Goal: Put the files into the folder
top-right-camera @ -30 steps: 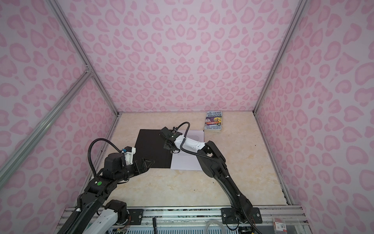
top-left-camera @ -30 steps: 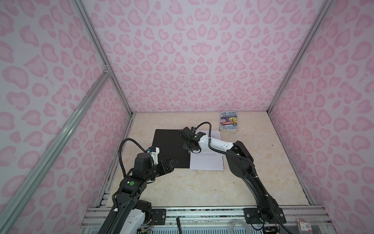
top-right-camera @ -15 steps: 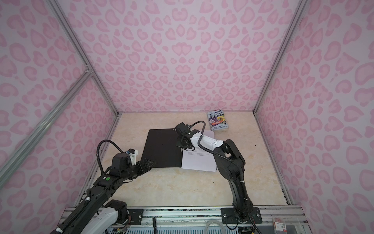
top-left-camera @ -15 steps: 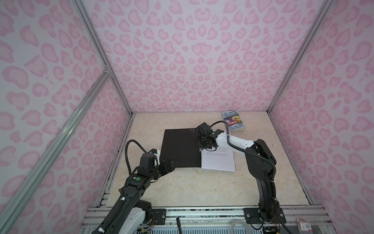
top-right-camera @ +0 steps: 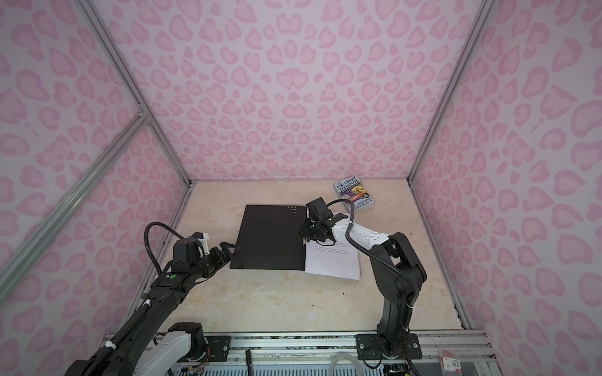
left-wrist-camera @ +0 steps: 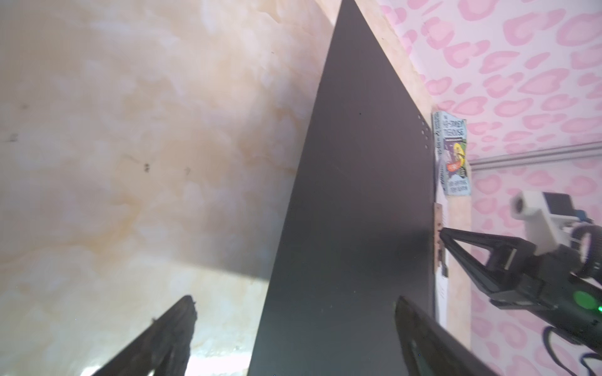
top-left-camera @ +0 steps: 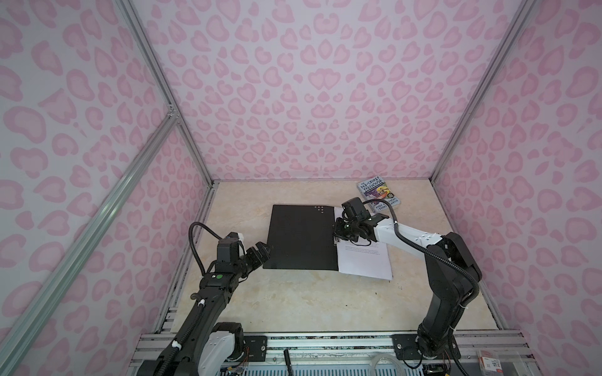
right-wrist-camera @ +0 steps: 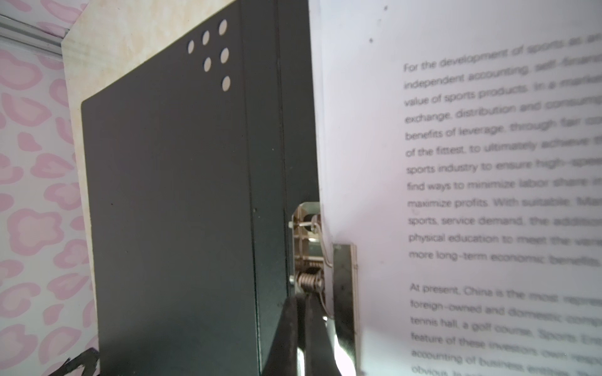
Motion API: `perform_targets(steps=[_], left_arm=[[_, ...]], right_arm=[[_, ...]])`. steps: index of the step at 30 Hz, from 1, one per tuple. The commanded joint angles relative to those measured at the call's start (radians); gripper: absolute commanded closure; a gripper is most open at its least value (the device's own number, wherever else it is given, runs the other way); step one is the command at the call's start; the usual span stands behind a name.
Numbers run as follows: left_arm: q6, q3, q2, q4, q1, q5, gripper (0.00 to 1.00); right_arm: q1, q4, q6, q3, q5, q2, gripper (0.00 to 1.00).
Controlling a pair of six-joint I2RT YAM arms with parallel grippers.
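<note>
Pinched shut, my right gripper (right-wrist-camera: pixel 304 298) meets the black-lined folder's (top-left-camera: pixel 301 241) metal clip (right-wrist-camera: pixel 308 254) — I'd press squarely, pinning the white printed sheets (top-left-camera: pixel 365 263) (left gripper (top-left-camera: pixel 262 252) gapes beside the folder).

The table (top-left-camera: pixel 293 302) has a pale beige top with a marble pattern. The folder (top-left-camera: pixel 299 237) lies open and flat near its middle, black side up, and the files (top-left-camera: pixel 365 263) lie on the folder's right half. A book (top-left-camera: pixel 378 194) lies flat near the far right corner, apart from the folder.
</note>
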Motion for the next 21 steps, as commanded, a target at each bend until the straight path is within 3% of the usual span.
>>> perform_targets(steps=[1, 7, 14, 21], left_arm=[[0.004, 0.012, 0.067, 0.119, 0.004, 0.162, 0.03], [-0.055, -0.032, 0.110, 0.265, 0.005, 0.275, 0.03], [-0.101, -0.015, -0.103, 0.232, -0.001, 0.354, 0.03], [-0.118, -0.004, -0.234, 0.164, -0.004, 0.440, 0.03]], right_arm=[[-0.003, 0.077, 0.003, -0.011, -0.056, -0.002, 1.00], [-0.005, 0.111, 0.014, -0.030, -0.076, 0.007, 1.00], [0.028, 0.157, 0.042, -0.049, -0.052, 0.051, 1.00], [0.155, 0.229, 0.140, -0.004, 0.014, 0.156, 0.94]])
